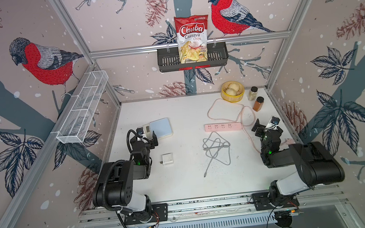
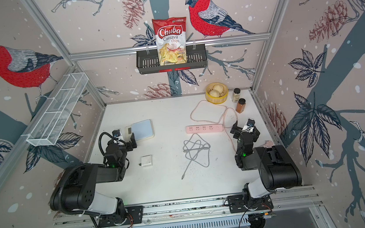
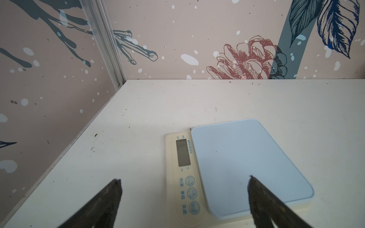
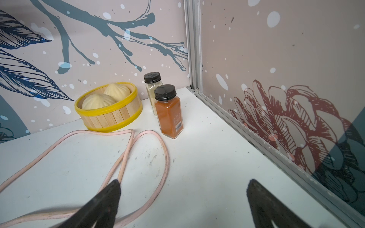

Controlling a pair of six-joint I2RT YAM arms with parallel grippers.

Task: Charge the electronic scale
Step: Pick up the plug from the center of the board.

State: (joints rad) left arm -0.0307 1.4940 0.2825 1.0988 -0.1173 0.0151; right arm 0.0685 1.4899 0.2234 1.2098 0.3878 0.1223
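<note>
The electronic scale (image 1: 160,127) (image 2: 142,128), cream with a pale blue platform, lies flat at the table's left side. My left gripper (image 1: 147,138) (image 3: 184,178) hovers open over its near end, with the button strip (image 3: 190,194) between the spread fingers and nothing held. A white charger cube (image 1: 167,159) (image 2: 147,161) lies nearer the front, and a tangled grey cable (image 1: 217,149) (image 2: 197,149) lies at mid-table. My right gripper (image 1: 266,126) (image 4: 184,181) stands open and empty at the right, beside the pink power strip (image 1: 222,126) (image 2: 204,128).
The strip's pink cord (image 4: 126,158) loops across the back right. A yellow steamer basket (image 1: 233,100) (image 4: 110,118) with buns and two spice bottles (image 1: 259,103) (image 4: 169,112) stand in the far right corner. A chips bag (image 1: 192,38) sits in a black wall shelf (image 1: 165,61); a white wire basket (image 1: 82,108) hangs on the left wall.
</note>
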